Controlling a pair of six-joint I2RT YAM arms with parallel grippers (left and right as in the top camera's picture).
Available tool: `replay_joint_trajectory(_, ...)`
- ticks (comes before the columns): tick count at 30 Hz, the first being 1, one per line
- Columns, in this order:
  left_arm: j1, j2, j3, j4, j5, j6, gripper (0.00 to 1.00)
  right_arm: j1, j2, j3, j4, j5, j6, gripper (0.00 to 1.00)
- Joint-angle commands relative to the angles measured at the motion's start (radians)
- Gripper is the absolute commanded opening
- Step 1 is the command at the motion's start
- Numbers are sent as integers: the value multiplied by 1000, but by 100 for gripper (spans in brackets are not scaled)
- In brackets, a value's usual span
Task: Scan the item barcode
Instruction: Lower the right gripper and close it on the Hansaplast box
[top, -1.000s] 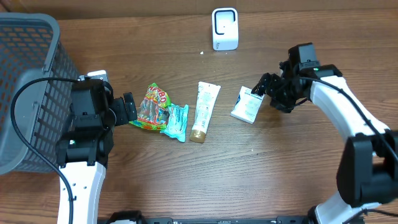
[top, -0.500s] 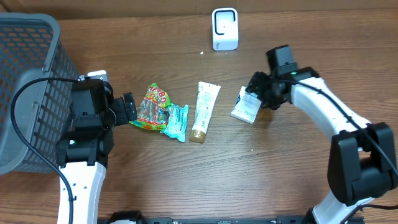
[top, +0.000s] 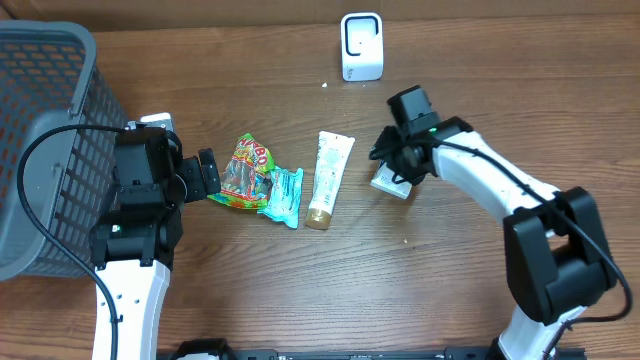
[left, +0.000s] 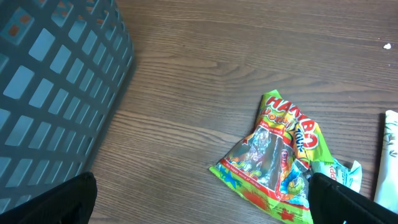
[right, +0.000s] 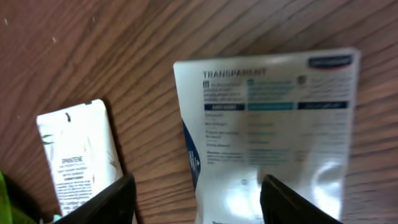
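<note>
Two robot arms work at a wooden desk (top: 300, 290), seen from above. The right tool (top: 399, 160) hangs directly over a flat white packet (right: 273, 124), probably the item to be scanned. The packet lies flat on the desk right beneath this tool. From above only its lower edge shows, because the arm covers the rest.

The tool's fingers (right: 115, 199) are spread and pinch nothing. One is over bare wood just left of the packet, the other above its printed face. This looks like lining up for a pick, so the packet can be lifted toward the scanner (top: 361, 46). The scanner stands upright well beyond the tool and slightly to its left. A cream tube (top: 330, 178) lies just left of the tool.

The left tool (top: 205, 175) is spread wide and empty, seemingly parked out of the way. A bright sweets bag (left: 273, 162) lies just to its right, with a teal sachet (top: 283, 195) touching the bag's right side. A grey basket (top: 50, 120) sits to the tool's left.

Only the right wrist view shows the packet's print: the heading "TRANSPARENT" above rows of small text, with no barcode visible. Only the overhead view shows the scanner. The left wrist view adds the bag's creases and the basket's mesh.
</note>
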Motion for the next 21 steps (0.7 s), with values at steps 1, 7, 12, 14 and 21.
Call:
replay_joint_trajectory(1, 4, -6, 3, 3, -9, 14, 100, 8, 37, 7, 10, 58, 83, 61)
replay_joint_trajectory(7, 4, -6, 3, 3, -9, 14, 100, 8, 71, 7, 61, 138, 232, 57)
replay_joint_trajectory(12, 4, -6, 3, 3, -9, 14, 99, 8, 117, 7, 109, 191, 365, 46)
replay_joint_trajectory(14, 4, -6, 3, 3, -9, 14, 100, 8, 150, 7, 145, 214, 412, 46)
replay_joint_trajectory(21, 4, -6, 3, 3, -9, 14, 100, 4, 191, 7, 171, 245, 469, 46)
